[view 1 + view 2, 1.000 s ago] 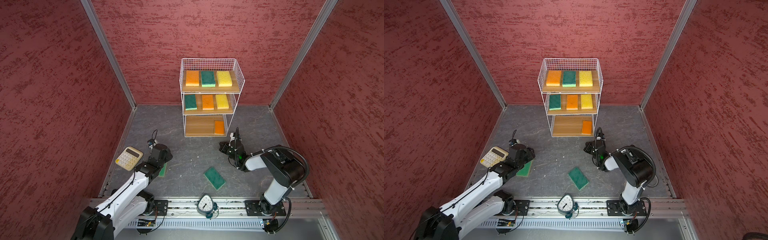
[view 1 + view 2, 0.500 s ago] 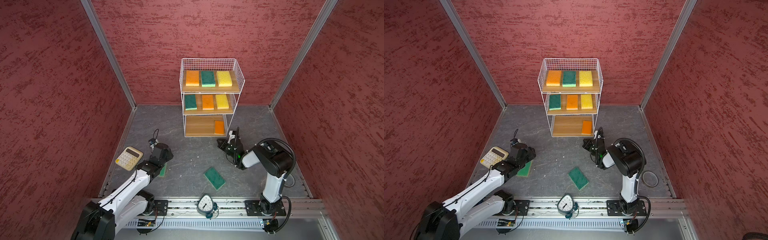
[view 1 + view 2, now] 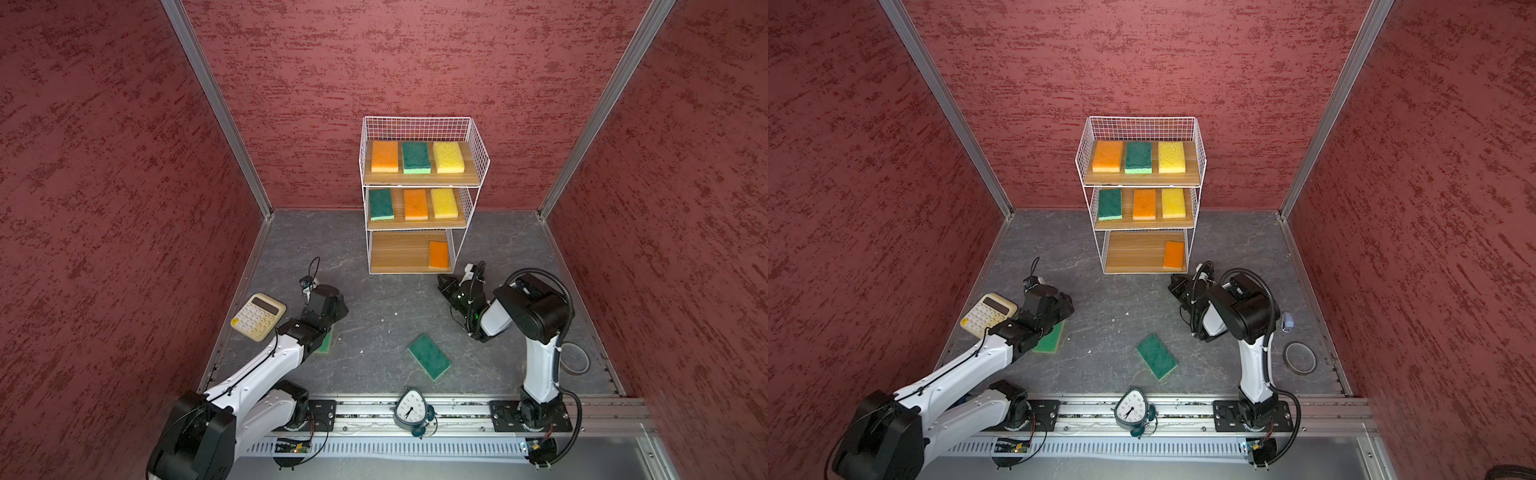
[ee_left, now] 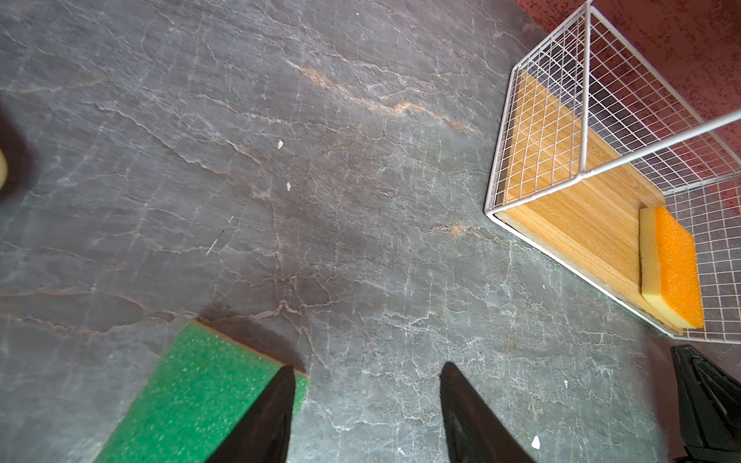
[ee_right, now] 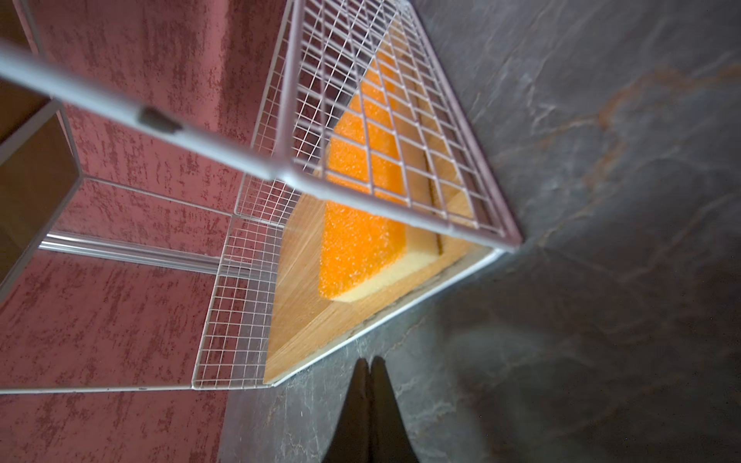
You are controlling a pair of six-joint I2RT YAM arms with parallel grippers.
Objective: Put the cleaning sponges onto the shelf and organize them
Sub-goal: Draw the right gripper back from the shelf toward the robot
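Top views: show the shelf (image 3: pixel 417 129) carrying seven sponges, its bottom tier holding only an orange sponge (image 3: pixel 439 254) at one end. Show two more on the floor in front of the shelf: a half-covered green sponge (image 3: pixel 1050 338) under the left arm, long axis running roughly toward the shelf, and an exposed green sponge (image 3: pixel 1156 356) clear of both arms, slanted to the shelf front. Place the left gripper (image 3: pixel 1065 307) at the shelf-side end of the half-covered green sponge, plainly the nearer arm to it, and the right gripper (image 3: pixel 442 282) just in front of the bottom tier, near the orange sponge. Left wrist view: shows jaws half spread and empty, one finger (image 4: pixel 268 421) over the shelf-side corner of the half-covered green sponge (image 4: pixel 192 397), its partner over bare floor nearer the shelf (image 4: pixel 537 132). Puts the sponge body on the gripper's side away from the shelf, slanted to the jaw line. Probably calls for a shift away from the shelf and a wrist turn before closing. Right wrist view: shows fingers (image 5: pixel 353 409) pressed together, gripping nothing, aimed at the shelf's front edge (image 5: pixel 381 320).
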